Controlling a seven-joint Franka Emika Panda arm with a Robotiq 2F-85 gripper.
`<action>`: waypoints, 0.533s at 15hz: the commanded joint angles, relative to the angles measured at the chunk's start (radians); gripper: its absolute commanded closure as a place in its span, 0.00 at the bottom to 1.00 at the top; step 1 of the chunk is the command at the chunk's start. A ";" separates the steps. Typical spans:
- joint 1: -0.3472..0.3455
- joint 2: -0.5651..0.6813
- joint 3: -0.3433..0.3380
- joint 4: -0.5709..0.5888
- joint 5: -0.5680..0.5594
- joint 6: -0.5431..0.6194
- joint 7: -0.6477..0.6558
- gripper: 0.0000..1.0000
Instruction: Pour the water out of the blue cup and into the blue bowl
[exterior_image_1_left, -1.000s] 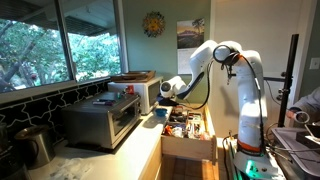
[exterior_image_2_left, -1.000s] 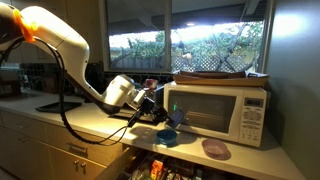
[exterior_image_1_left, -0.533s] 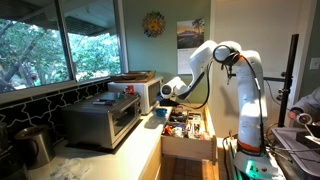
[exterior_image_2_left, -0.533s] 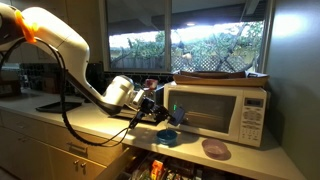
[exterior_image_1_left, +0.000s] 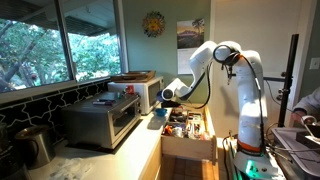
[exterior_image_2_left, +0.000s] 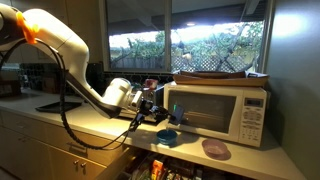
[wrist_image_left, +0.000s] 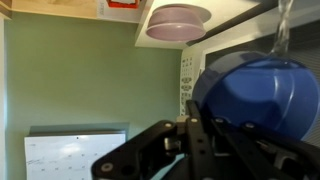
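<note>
My gripper (exterior_image_2_left: 152, 108) (exterior_image_2_left: 161, 114) is shut on the rim of the blue cup and holds it tilted above the counter, in front of the microwave. The wrist view stands upside down, and the dark royal-blue cup (wrist_image_left: 255, 95) fills its right side, with my gripper (wrist_image_left: 190, 128) clamped on its edge. The blue bowl (exterior_image_2_left: 168, 137), a teal-blue dish, sits on the counter just under the cup. In an exterior view the gripper (exterior_image_1_left: 167, 97) hangs by the microwave, and the cup can be made out there.
A white microwave (exterior_image_2_left: 215, 110) stands right behind the cup, with a flat tray on top. A purple dish (exterior_image_2_left: 215, 148) lies on the counter beside it (wrist_image_left: 178, 20). An open drawer (exterior_image_1_left: 187, 128) full of items juts out below the counter edge. A toaster oven (exterior_image_1_left: 100, 122) stands further along.
The wrist has shifted slightly away from the microwave and turned a little. The cup stays in the grip over the bowl.
</note>
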 joint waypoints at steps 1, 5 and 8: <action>0.007 -0.021 0.010 -0.051 -0.086 -0.055 0.058 0.99; 0.013 -0.031 0.025 -0.088 -0.184 -0.111 0.129 0.99; 0.022 -0.037 0.037 -0.121 -0.265 -0.170 0.186 0.99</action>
